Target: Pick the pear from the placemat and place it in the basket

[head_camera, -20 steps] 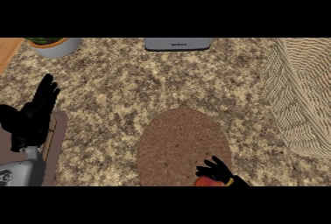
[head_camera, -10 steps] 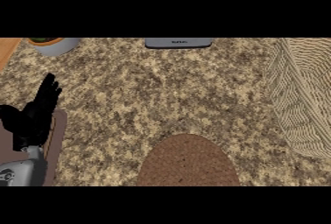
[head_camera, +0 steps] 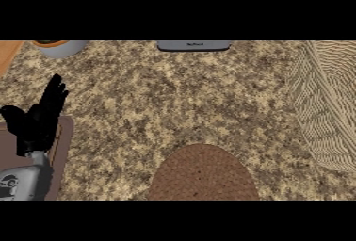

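one hand only shows: the left hand (head_camera: 36,123) rests at the left edge, fingers straight and apart, holding nothing. nearest, the placemat (head_camera: 203,174) lies bare at the bottom edge; the pear is not visible, so i cannot tell where it is. the right hand is out of view. to do this step well, i think the pear should travel high over the counter (head_camera: 173,99) and clear the rim of the basket (head_camera: 327,108) at the right before release. compared with one second ago, the right hand has left the frame, and the placemat sits lower.
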`<action>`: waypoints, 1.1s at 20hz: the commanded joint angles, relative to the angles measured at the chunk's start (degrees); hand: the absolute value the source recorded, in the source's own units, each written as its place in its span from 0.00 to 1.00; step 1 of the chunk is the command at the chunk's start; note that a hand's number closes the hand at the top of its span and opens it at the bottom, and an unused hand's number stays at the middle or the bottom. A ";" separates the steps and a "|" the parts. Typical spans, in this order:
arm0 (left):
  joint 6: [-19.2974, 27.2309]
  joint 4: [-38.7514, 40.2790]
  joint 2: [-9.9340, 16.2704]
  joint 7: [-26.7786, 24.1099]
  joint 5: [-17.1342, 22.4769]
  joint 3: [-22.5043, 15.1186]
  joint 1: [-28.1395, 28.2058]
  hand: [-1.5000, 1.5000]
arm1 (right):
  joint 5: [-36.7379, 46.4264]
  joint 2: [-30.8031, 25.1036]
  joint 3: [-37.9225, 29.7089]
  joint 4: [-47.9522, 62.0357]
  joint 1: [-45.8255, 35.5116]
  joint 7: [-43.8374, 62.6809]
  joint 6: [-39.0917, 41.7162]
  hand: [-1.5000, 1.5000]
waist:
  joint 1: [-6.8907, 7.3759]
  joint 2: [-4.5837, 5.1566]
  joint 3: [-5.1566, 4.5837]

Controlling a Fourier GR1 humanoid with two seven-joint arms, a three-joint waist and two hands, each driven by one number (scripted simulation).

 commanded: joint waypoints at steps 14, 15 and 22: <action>-1.44 -0.53 -0.43 1.66 0.60 -0.85 -1.83 0.50 | -22.41 -1.73 -18.62 -15.80 -27.11 48.00 -6.71 1.00 | 2.61 0.53 -0.03; 0.32 -3.00 -1.40 2.86 -1.16 -1.95 0.44 0.50 | -21.24 -2.04 -18.58 -15.60 -28.19 49.98 -5.19 1.00 | 1.94 0.22 0.03; -1.64 -1.90 -0.29 1.52 0.39 -0.18 -0.40 0.50 | -12.19 -4.33 -14.46 -1.03 -50.43 58.83 -4.82 1.00 | 1.66 0.16 0.07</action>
